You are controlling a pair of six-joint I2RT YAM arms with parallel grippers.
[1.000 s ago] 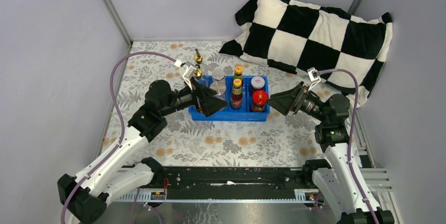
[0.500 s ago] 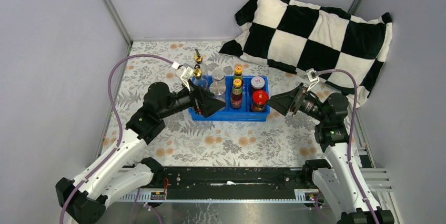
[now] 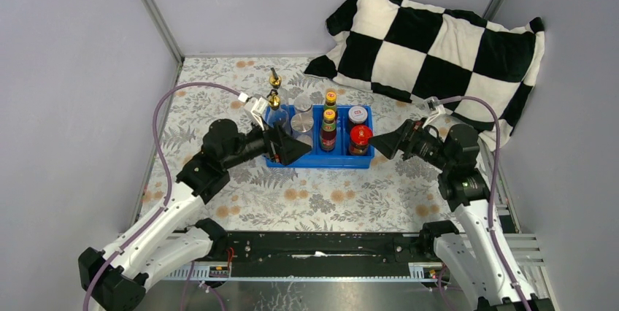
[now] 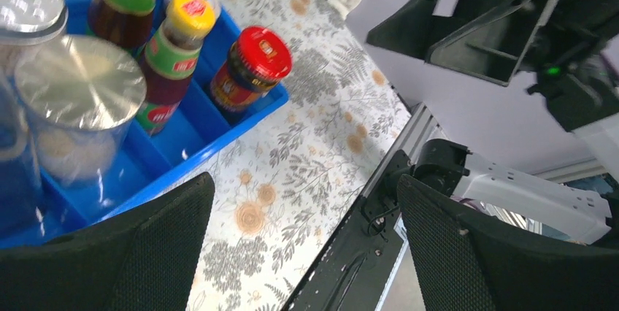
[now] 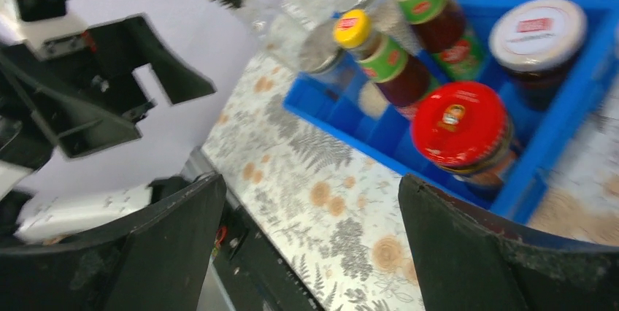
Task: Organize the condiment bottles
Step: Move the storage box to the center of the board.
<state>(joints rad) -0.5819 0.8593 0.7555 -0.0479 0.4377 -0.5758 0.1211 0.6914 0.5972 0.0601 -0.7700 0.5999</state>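
Observation:
The condiment bottles stand in a blue divided tray [image 3: 321, 160]. Two clear gold-spouted bottles [image 3: 274, 101] are at its left end, next to silver-lidded shakers [image 3: 301, 122]. Two dark yellow-capped sauce bottles [image 3: 329, 130] fill the middle. A red-lidded jar [image 3: 360, 137] and a white-lidded jar [image 3: 357, 114] sit on the right. My left gripper [image 3: 295, 148] is open at the tray's front-left corner and holds nothing. My right gripper [image 3: 383, 143] is open just right of the red-lidded jar [image 5: 460, 125] and is empty too. The left wrist view shows a shaker [image 4: 80, 85] and a sauce bottle [image 4: 171, 55] close by.
A black-and-white checked pillow [image 3: 438, 41] leans in the back right corner, close behind the tray. Grey walls enclose the floral tabletop [image 3: 321, 194] on three sides. A black rail [image 3: 321, 245] runs along the near edge between the arm bases.
The left gripper has shifted slightly toward the near side beside the tray. The right wrist has swung a little. Both stay open and empty, and the bottles have not moved.

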